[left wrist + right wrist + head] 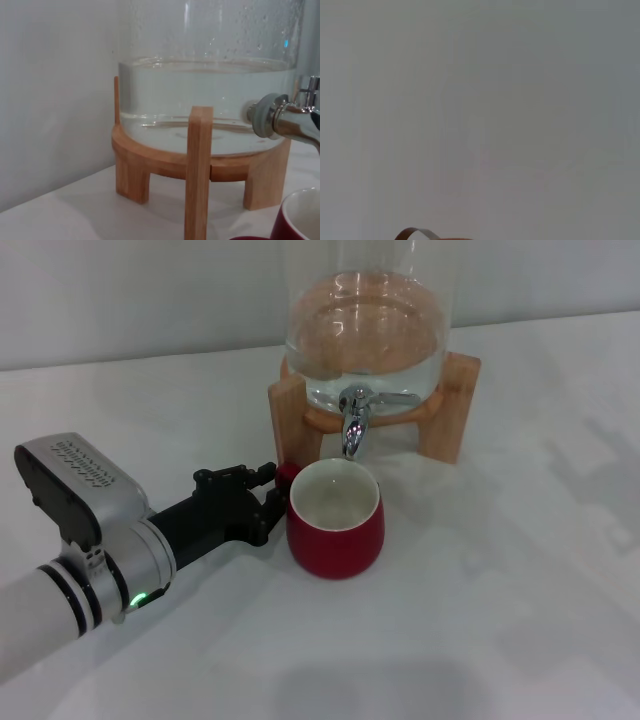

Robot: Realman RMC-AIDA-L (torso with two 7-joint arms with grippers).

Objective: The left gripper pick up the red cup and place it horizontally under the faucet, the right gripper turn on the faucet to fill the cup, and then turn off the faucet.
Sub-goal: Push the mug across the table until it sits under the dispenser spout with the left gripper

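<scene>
Dark-red rounded cup point(335, 522) with white inside, upright on white tabletop point(480, 620), directly below chrome faucet point(354, 423) of clear glass dispenser point(365, 330) on wooden stand point(445, 415). Left black pincer point(272, 490) beside cup, pinching its small handle. Right pincer unseen.

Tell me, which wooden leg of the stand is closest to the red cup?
The front-left leg, beside the faucet. It stands just behind the red cup; the right-hand leg is farther off.
</scene>
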